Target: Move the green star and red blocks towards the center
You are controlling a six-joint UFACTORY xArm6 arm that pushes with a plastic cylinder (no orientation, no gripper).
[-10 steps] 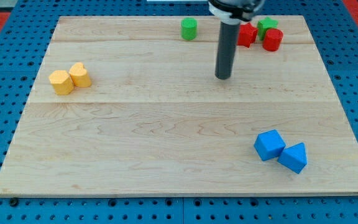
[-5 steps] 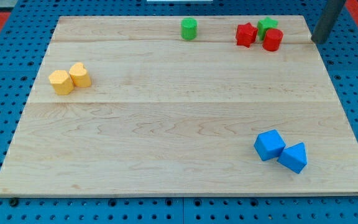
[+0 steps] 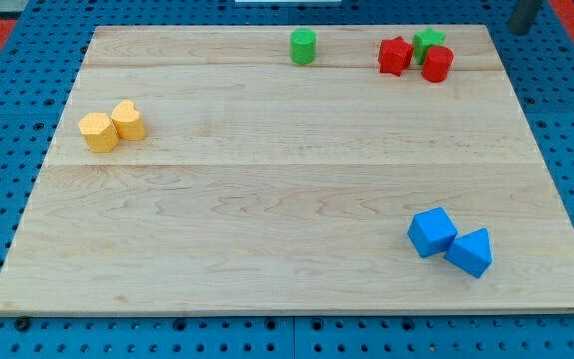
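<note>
My tip point(image 3: 522, 30) sits off the counter point(image 3: 267, 199), far right — behind green star point(image 3: 428, 41), red star point(image 3: 395, 55), red cylinder point(image 3: 436, 63), to push centreward; no claw.

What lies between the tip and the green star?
In the camera view, nothing: bare board edge and blue pegboard separate my tip, off the board at the view's top right, from the green star, which touches the red cylinder.

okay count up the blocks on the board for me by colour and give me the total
Green: 2, the green cylinder and the green star.
Red: 2, the red star and the red cylinder.
Yellow: 2, and.
Blue: 2, the blue cube and the blue wedge-like block.
Total: 8.
</note>
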